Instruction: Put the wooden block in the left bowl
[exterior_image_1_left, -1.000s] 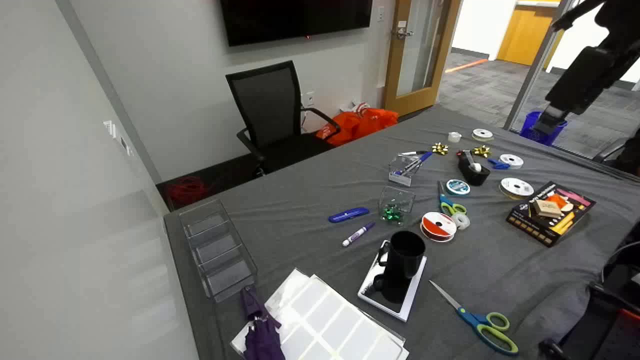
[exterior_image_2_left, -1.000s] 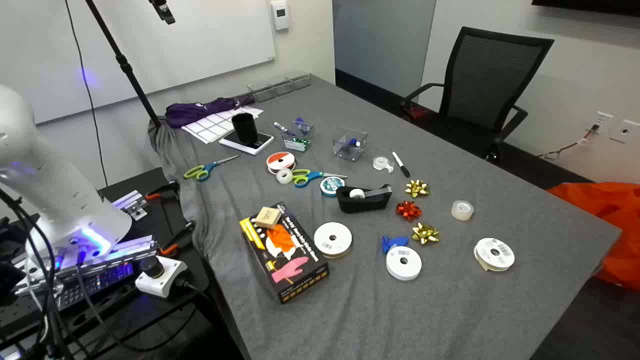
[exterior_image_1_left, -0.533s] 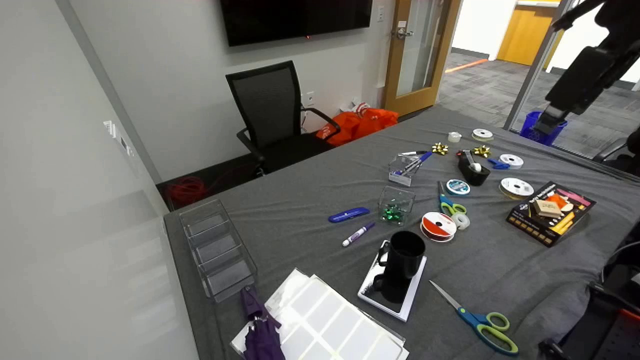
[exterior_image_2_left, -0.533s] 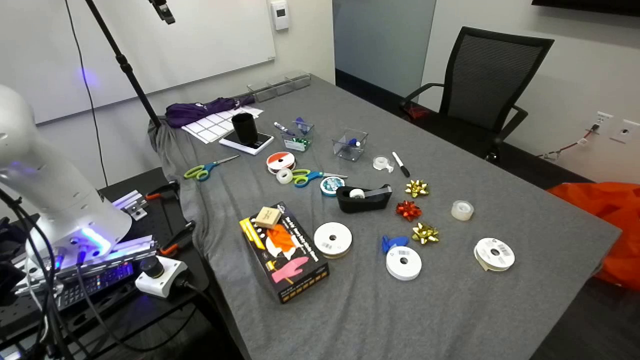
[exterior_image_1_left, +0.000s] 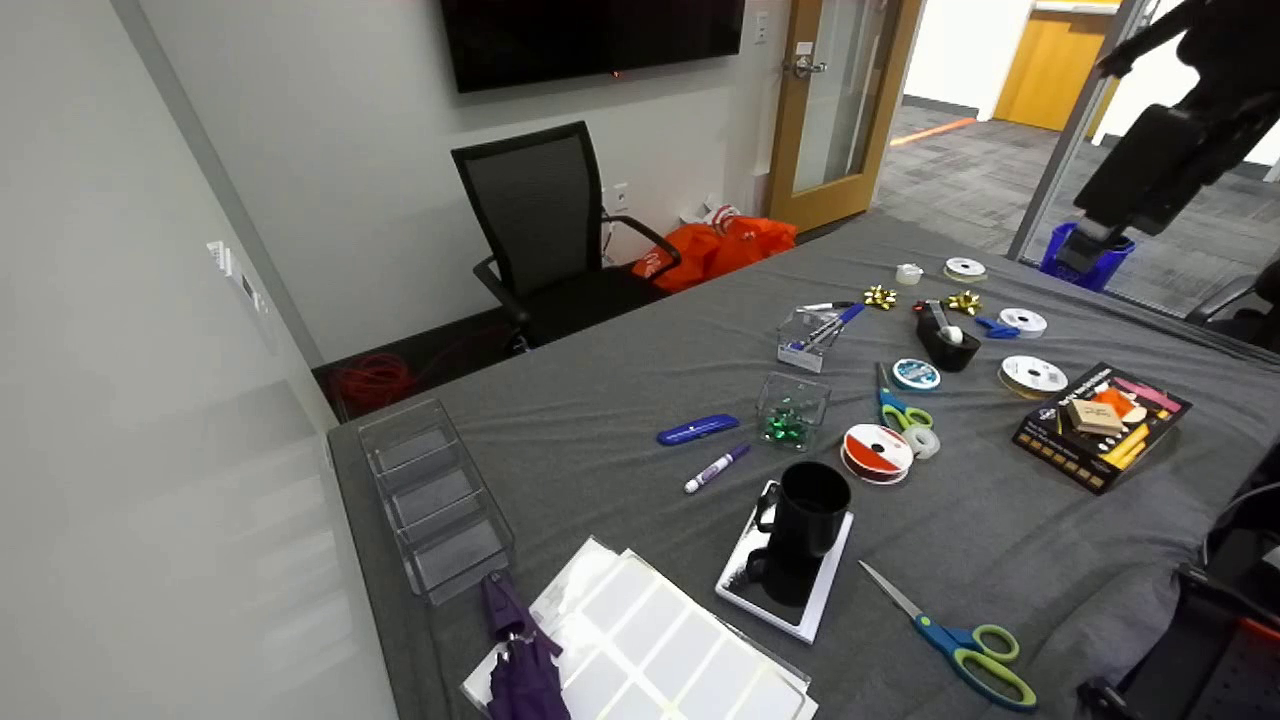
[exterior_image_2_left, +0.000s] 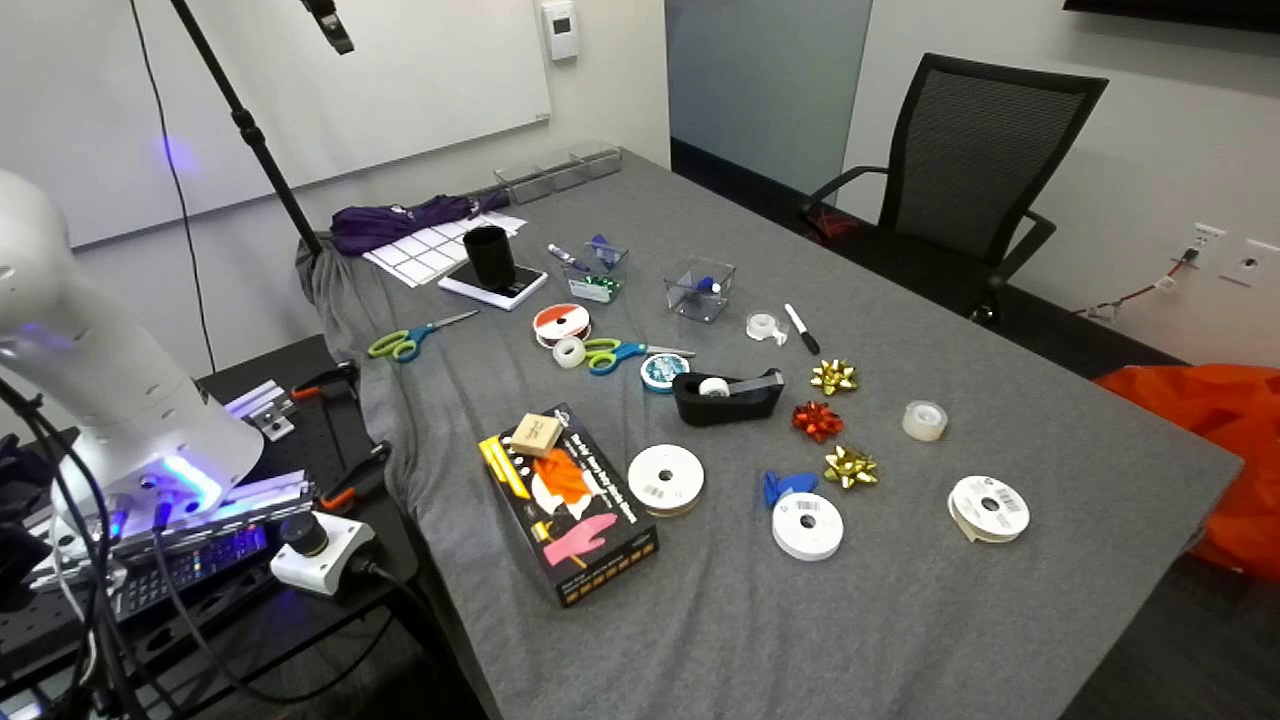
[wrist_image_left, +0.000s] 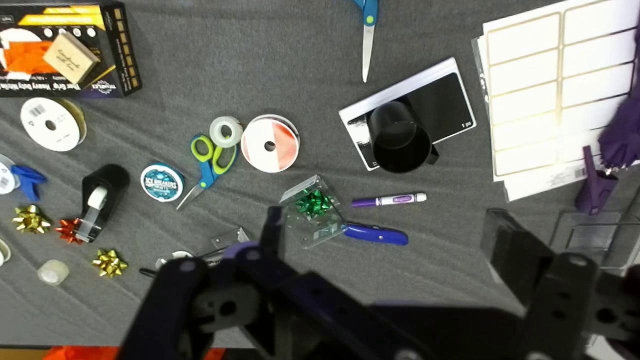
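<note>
The small wooden block (exterior_image_1_left: 1095, 417) lies on top of the black glove box (exterior_image_1_left: 1060, 447). It also shows in an exterior view (exterior_image_2_left: 537, 434) and at the upper left of the wrist view (wrist_image_left: 71, 58). Two small clear square bowls stand on the table: one holds a green bow (exterior_image_1_left: 785, 425), the other holds pens (exterior_image_1_left: 822, 330). My gripper (wrist_image_left: 387, 220) is open and empty, high above the table. The block lies outside its fingers, far off to the left in the wrist view. Part of the gripper (exterior_image_1_left: 1082, 245) shows at the upper right in an exterior view.
A black mug (exterior_image_1_left: 812, 505) stands on a white-edged box. Scissors (exterior_image_1_left: 965, 640), ribbon spools (exterior_image_2_left: 666, 478), a tape dispenser (exterior_image_2_left: 728, 397), bows, a purple marker (wrist_image_left: 389, 200) and a blue knife (wrist_image_left: 377, 234) lie around. A clear divided tray (exterior_image_1_left: 440, 500) stands at the table edge.
In an exterior view my gripper has moved slightly down and to the left within the last half second. The objects on the table have not moved.
</note>
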